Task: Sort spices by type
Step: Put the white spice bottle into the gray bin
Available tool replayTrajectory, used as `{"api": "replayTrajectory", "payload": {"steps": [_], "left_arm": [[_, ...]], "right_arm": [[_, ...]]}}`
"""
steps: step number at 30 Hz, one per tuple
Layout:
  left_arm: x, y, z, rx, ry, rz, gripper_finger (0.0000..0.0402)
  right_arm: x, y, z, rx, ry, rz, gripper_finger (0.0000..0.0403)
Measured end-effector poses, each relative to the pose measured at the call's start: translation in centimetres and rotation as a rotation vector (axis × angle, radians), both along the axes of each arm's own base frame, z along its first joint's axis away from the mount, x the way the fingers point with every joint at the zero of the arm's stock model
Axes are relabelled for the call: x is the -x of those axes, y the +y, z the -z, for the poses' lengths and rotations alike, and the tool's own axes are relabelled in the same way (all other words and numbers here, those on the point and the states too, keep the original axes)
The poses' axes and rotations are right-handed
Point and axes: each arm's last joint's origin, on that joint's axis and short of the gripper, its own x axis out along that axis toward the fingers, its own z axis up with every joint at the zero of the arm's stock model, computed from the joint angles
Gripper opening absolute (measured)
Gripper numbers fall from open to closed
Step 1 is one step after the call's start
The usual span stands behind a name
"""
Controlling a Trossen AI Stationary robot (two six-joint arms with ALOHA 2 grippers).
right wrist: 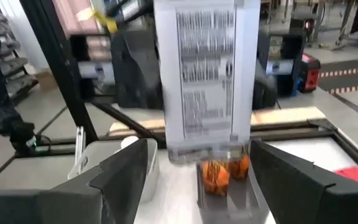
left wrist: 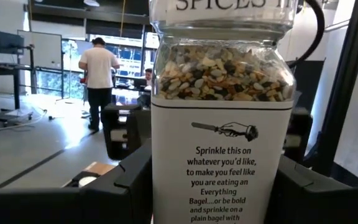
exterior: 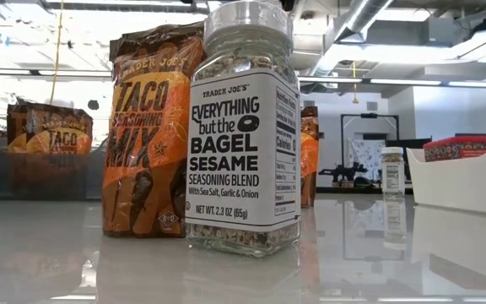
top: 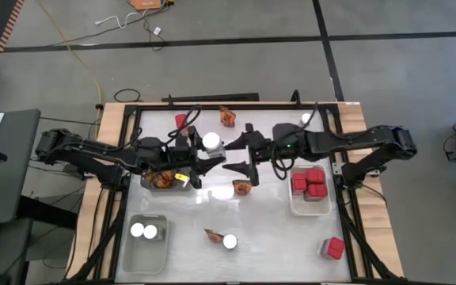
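White-lidded jars numbered five as far as we could count from above: one held [top: 210,141] near the table's middle, two in the grey tray [top: 125,247] at the near left, one standing loose [top: 229,242] at the near middle beside an orange packet [top: 212,235], and one [top: 305,119] at the far edge on the right. We saw the left gripper [top: 210,152] clamped on the held jar [left wrist: 222,124], its dark fingers [left wrist: 126,186] pressed to both sides of the label in its wrist view. We found the right gripper [top: 248,154] just beside it, facing it, with its jaws spread wide and nothing between them; in its wrist view the same jar [right wrist: 204,81] hung ahead of the open fingers [right wrist: 120,180]. Red boxes came to five where we could tell: three packed in the white tray [top: 295,206] at the right, though their edges ran together, one [top: 181,120] at the far left of the table top and one [top: 335,248] at the near right corner. Orange-brown packets we counted less surely: several lay in the dark grey tray [top: 147,184] under the left arm, too overlapped to number, one [top: 228,118] stood at the far middle, and one [top: 242,188] lay below the right gripper. From table height we saw the loose jar [exterior: 245,127] upright, close to the camera, with a taco mix packet [exterior: 146,127] just behind it.
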Motion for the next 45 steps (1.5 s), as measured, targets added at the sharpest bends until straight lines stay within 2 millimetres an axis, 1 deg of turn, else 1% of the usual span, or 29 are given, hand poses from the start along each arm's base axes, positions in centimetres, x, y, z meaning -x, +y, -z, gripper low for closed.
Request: {"api": "replayTrajectory", "payload": {"steps": [5,9,11,15,16,23,27,28,32,36,39,42,45], "left_arm": [[0.0,-0.3,0.1,0.01,0.005,0.014,0.0196],[0.0,-0.6,0.1,0.025,0.004,0.03,0.0196],[0.0,-0.7,0.2,0.036,0.012,0.037,0.0197],[0.0,-0.7,0.4,0.049,0.038,0.042,0.0202],[0.0,-0.7,0.5,0.051,0.043,0.042,0.0203],[-0.1,-0.7,0.6,0.057,0.058,0.045,0.0205],[-0.1,-0.8,0.9,0.096,0.08,0.071,0.0206],[-0.1,-0.9,1.0,0.092,0.09,0.078,0.0206],[-0.2,-0.7,1.2,-0.021,0.13,0.042,0.0206],[-0.2,-0.6,1.3,0.023,0.129,0.049,0.0206],[-0.2,-0.6,1.3,0.02,0.134,0.049,0.0208],[-0.2,-0.7,1.3,0.007,0.134,0.062,0.0225],[-0.2,-0.7,1.4,0.027,0.141,0.075,0.0253]], "right_arm": [[-1.0,0.1,-0.1,-0.001,-0.007,-0.008,0.0311],[-1.6,0.2,0.2,-0.006,0.007,-0.044,0.0304],[-1.6,0.4,0.3,-0.006,0.015,-0.054,0.0285],[-1.6,0.4,0.0,-0.003,-0.013,-0.055,0.0221],[-1.6,0.4,0.0,-0.003,-0.017,-0.059,0.0214],[-1.5,0.5,0.3,-0.007,0.017,-0.06,0.0214],[-1.5,0.7,0.4,-0.03,0.026,-0.063,0.0214],[-1.5,0.7,0.4,-0.036,0.033,-0.062,0.0214],[-1.5,0.7,0.7,-0.013,0.057,-0.06,0.0214],[-1.5,0.6,0.8,-0.022,0.069,-0.059,0.0214],[-1.5,0.6,0.8,-0.024,0.073,-0.058,0.0214],[-1.5,0.6,0.8,-0.028,0.072,-0.055,0.0214],[-1.5,0.3,0.8,-0.029,0.074,-0.05,0.0214]]}}
